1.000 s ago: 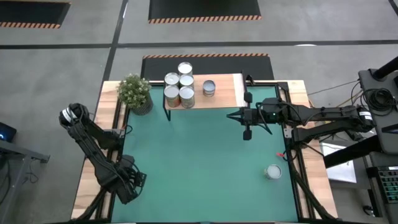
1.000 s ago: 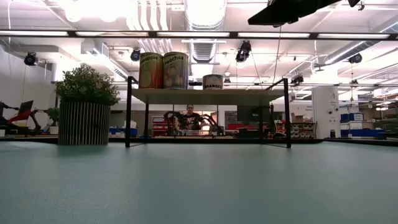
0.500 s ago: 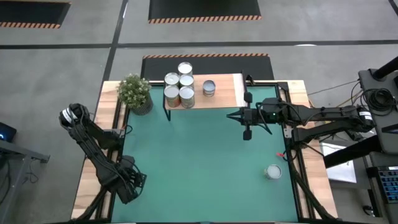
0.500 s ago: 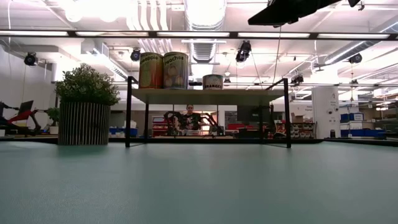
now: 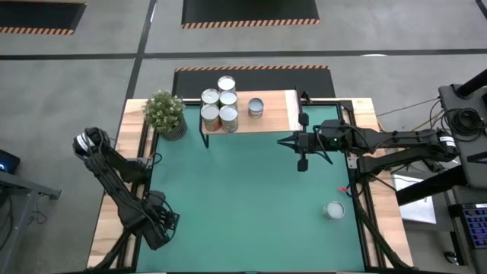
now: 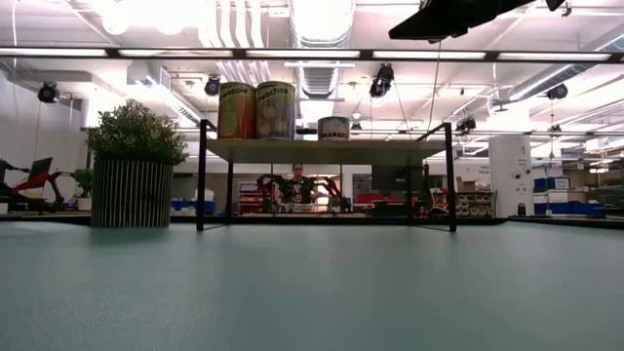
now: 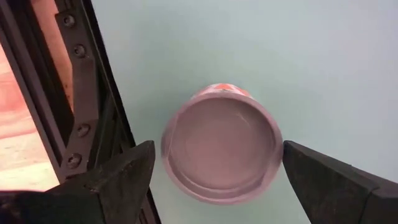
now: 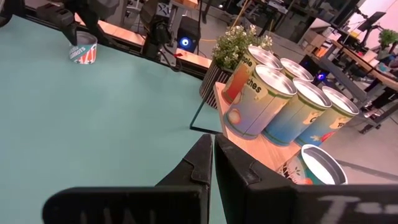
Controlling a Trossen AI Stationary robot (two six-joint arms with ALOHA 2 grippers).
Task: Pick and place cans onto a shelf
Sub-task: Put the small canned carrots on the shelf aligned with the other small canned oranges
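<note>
Left wrist view is showing a can [image 7: 221,147] standing upright, axis vertical, on the tabletop [image 7: 298,56] between the wide-open left pincer [image 7: 214,177] fingers, unheld. Six cans [image 5: 221,108] are standing on the shelf [image 5: 274,114]. The right pincer [image 8: 212,158] is hovering shut, empty, beside it.

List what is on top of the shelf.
On the shelf stand five tall cans in a cluster at its plant end, with one short can beside them. The low view shows only three; the rest are hidden behind.

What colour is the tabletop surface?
Teal green; the table shows best in the high view.
</note>
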